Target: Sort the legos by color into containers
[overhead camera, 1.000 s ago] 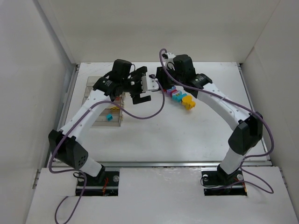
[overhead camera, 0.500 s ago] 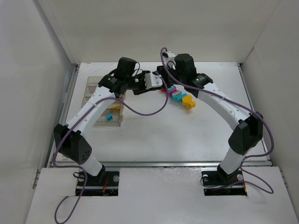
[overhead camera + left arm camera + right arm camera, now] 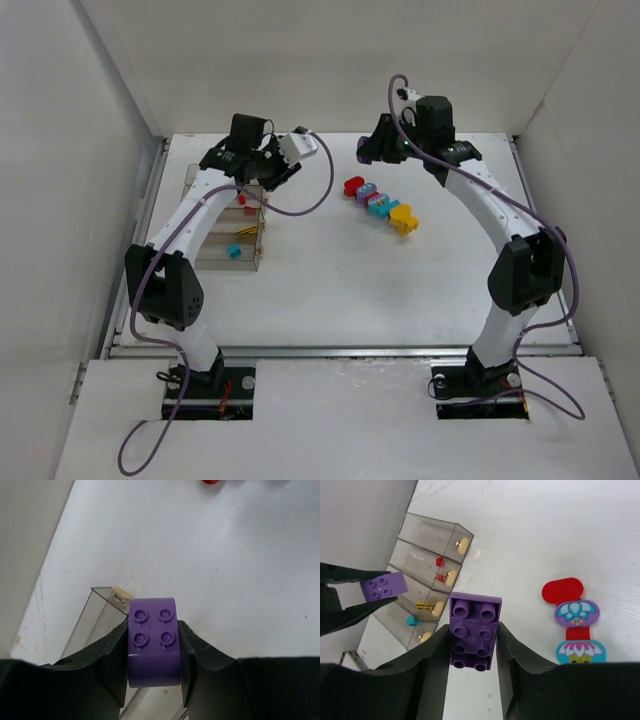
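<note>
Sorted so far: a red piece (image 3: 439, 561), a yellow piece (image 3: 424, 605) and a cyan piece (image 3: 410, 621) are seen inside the containers (image 3: 205, 258), one colour to each of three bins; no brick is seen in the far end bin.
Left gripper (image 3: 153, 647): a purple brick (image 3: 153, 630) is pinched between the fingers and held near the far end of the containers, not yet dropped.
Right gripper (image 3: 472, 642): a purple plate (image 3: 474, 630) is clamped and held in the air, well right of the containers.
Left over: a loose row of legos (image 3: 380, 203) in red, purple, cyan and yellow is laid on the table (image 3: 400, 290), well right of the containers.
Progress: judged under halfway.
</note>
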Controlling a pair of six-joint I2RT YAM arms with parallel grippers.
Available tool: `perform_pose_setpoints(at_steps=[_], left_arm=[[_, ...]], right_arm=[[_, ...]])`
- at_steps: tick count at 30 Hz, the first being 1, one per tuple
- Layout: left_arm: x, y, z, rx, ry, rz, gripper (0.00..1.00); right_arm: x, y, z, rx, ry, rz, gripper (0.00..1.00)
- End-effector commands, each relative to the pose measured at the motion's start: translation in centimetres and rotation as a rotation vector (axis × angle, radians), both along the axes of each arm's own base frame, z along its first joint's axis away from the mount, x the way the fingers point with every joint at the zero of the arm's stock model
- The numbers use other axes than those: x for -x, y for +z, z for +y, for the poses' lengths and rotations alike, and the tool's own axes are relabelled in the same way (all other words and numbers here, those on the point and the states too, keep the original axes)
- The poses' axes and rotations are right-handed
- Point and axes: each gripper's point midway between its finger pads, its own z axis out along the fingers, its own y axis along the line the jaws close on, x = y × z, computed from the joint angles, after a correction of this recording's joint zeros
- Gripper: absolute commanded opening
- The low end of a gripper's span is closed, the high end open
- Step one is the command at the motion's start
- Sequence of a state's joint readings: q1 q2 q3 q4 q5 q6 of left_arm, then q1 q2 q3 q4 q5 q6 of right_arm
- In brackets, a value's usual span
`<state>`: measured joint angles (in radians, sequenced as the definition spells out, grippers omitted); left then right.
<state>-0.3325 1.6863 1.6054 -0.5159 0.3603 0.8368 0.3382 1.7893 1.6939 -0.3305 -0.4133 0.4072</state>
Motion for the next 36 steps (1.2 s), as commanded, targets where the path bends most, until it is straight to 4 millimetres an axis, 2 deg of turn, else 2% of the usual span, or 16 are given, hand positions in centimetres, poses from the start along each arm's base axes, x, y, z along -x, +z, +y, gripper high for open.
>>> perform_pose_setpoints(at_steps=[1,4,5,6,7,8,9,11,13,18,20,26,29,30,34,36], left_arm=[[-2.4,2.6,1.2,0.117,0.163,-0.015,0.0],[-7.2,0.3,6.0,0.18,0.406,0.037,0.0],[-9.9,-0.6,7.3,0.203,0.481,0.051,0.0],[-11.2,-1.2,9.7,0.249,0.593,0.09,0.0],[-11.4,-2.5,10.7,0.248,0.638,0.151,0.0],[-12.9,-0.8,11.3,0.271,0.655,0.126,0.0],[-13.6,-4.2,11.8,0.241,0.676,0.199,0.0],[-13.3,-6.1,12.5,0.195,0.722,0.252,0.0],[-13.3,-7.6,12.5,0.188,0.732,0.284,0.0],[-12.9,-8.8,13.2,0.244,0.809,0.338,0.0],[-13.3,-9.9,14.6,0.259,0.841,0.352,0.0],[-13.6,-11.7,14.6,0.247,0.846,0.375,0.0],[-13.5,-12.2,14.3,0.244,0.817,0.387,0.18],[-13.2,-12.4,14.2,0.238,0.804,0.401,0.36],[-13.0,-12.6,15.1,0.213,0.822,0.399,0.72],[-13.0,-12.0,15.3,0.21,0.829,0.385,0.76]], right_arm=[[-1.7,2.0,1.3,-0.024,0.021,-0.079,0.0],[-2.6,1.6,2.0,-0.025,0.047,-0.082,0.0],[-2.7,1.6,2.3,-0.032,0.064,-0.081,0.0],[-3.1,2.1,2.5,-0.037,0.064,-0.096,0.0],[-3.5,1.2,2.6,-0.021,0.069,-0.081,0.0],[-3.8,1.0,2.2,-0.017,0.06,-0.069,0.0],[-4.1,1.5,2.2,-0.014,0.063,-0.09,0.0],[-4.4,0.4,2.3,-0.006,0.063,-0.064,0.0],[-4.9,0.8,2.0,-0.008,0.054,-0.072,0.0],[-5.4,0.0,2.1,-0.002,0.054,-0.05,0.0],[-5.4,0.3,2.1,-0.002,0.054,-0.05,0.0],[-5.6,-0.1,1.9,0.012,0.038,-0.034,0.0],[-5.5,0.2,1.9,0.012,0.038,-0.033,0.0],[-5.5,0.2,1.9,0.012,0.038,-0.033,0.0],[-5.4,0.7,1.8,0.009,0.037,-0.042,0.0],[-5.4,0.7,1.8,0.009,0.037,-0.042,0.0]])
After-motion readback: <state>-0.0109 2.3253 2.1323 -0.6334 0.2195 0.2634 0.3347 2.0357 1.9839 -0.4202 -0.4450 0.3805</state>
